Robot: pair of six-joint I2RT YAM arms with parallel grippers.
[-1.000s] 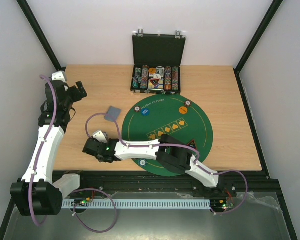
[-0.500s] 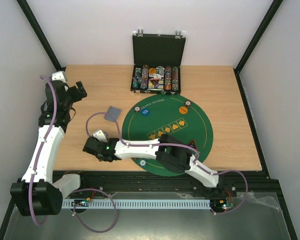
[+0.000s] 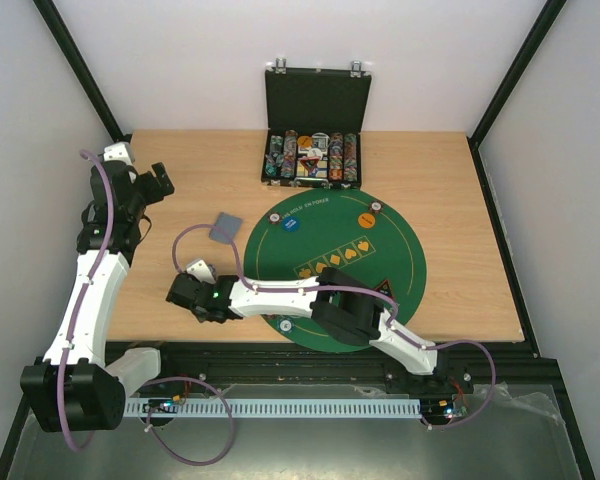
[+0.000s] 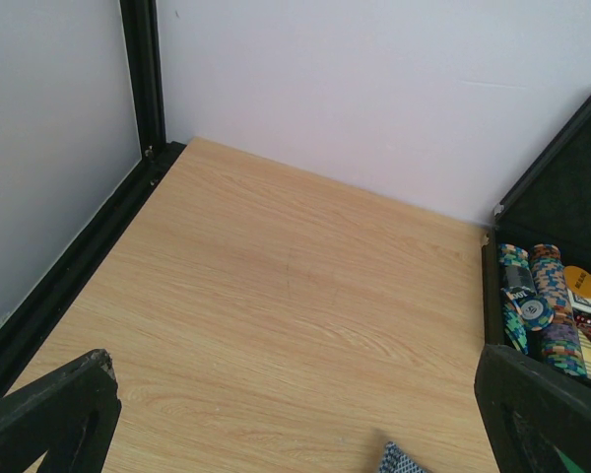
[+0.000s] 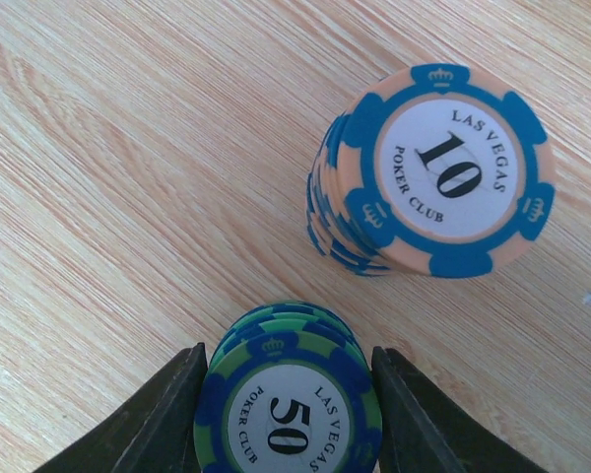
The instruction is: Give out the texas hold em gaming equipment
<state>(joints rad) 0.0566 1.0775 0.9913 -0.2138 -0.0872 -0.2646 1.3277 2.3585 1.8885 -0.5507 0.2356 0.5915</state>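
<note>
Open blk case [image 3: 316, 98] at wood table's [image 3: 450, 185] far edge, round green mat [image 3: 405, 240] nr front

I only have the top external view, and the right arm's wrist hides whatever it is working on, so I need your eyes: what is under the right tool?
Observer: The right wrist view shows a stack of green-and-blue chips marked 50 standing between the fingers of the right tool, on the wooden table.
Operator: Is the stack gripped?
Observer: The fingers sit close against both of its sides, but I cannot tell whether they press on it.
Operator: Is anything next to it?
Observer: Yes, a stack of peach-and-blue chips marked 10 stands apart from it, beyond the fingertips.
</note>
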